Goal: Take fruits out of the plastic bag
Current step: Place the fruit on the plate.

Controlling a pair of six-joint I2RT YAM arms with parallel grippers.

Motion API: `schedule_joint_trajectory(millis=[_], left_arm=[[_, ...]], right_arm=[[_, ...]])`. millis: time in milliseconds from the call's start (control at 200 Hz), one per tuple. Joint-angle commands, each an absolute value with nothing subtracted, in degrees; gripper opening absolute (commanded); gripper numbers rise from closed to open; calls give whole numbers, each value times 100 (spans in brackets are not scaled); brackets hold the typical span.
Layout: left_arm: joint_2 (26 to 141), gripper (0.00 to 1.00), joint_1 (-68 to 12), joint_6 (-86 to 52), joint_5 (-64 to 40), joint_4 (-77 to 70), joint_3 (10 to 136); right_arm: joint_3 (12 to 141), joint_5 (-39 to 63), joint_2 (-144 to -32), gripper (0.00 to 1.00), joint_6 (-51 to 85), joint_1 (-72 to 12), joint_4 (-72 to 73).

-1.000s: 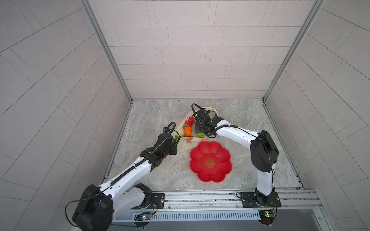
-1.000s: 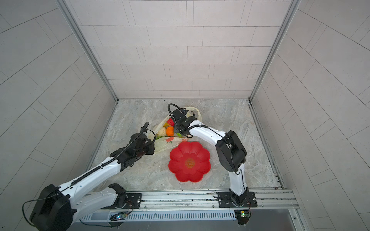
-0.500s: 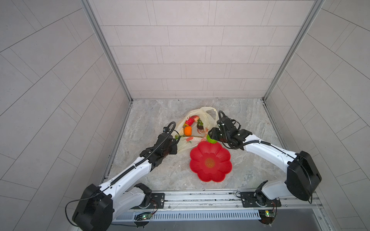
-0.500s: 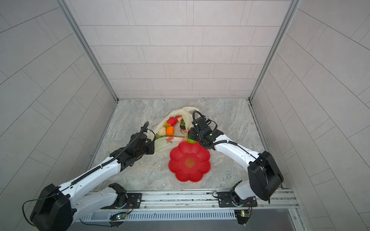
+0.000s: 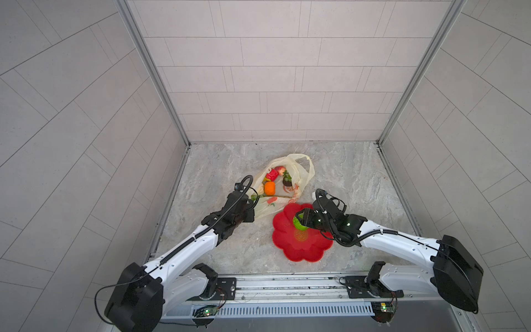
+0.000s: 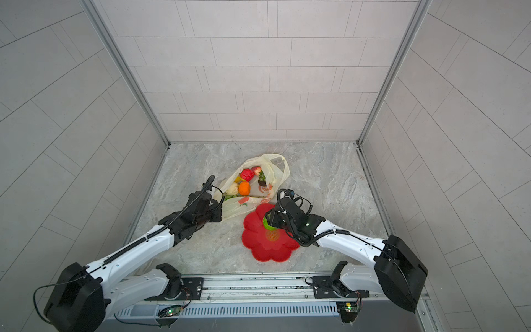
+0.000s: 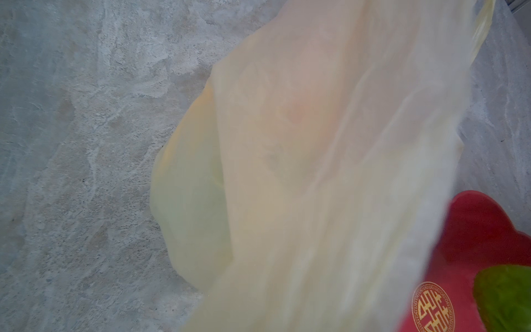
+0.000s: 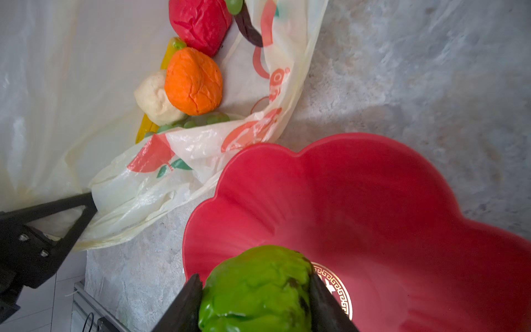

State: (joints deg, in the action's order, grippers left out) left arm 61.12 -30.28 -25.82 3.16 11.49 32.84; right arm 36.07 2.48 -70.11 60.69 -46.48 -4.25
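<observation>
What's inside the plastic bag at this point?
Inside the plastic bag: red pieces, an orange, a cream bulb, a banana mostly under them, green grapes, a dark fruit. Anything beneath the folded film is hidden.

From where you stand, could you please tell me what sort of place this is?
Probably a robot test cell: plain panel walls box in a marble-look tabletop, and the left arm and right arm mount on one metal rail.
</observation>
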Motion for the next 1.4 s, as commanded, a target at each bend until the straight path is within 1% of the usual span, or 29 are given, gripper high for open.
schedule_joint_trajectory(millis=[0,485,831,1091,1156,1321,1391], left_arm=[[6044,0,-3028,-2479,440,1253,3287],[5983,0,-3028,-2456,478,1300,3300],[6084,0,-3031,-2441,431,1266,3327],[6119,0,-3027,-2439,444,1247,3322],[6149,0,-3031,-2435,431,1243,3331],[6160,0,-3026,-2435,441,1235,3318],[6158,0,-3030,-2435,442,1232,3322]], right_arm=[[3502,-8,-7145,47,6359,-4797,170],[3443,-105,-8219,47,6464,-5235,1126],[3281,-141,-8472,50,6540,-5222,1134],[2898,-195,-8142,62,6697,-5074,1229],[2824,-195,-8046,62,6723,-5047,1239],[2610,-211,-7898,69,6836,-4962,1220],[2468,-203,-7830,70,6912,-4891,1294]])
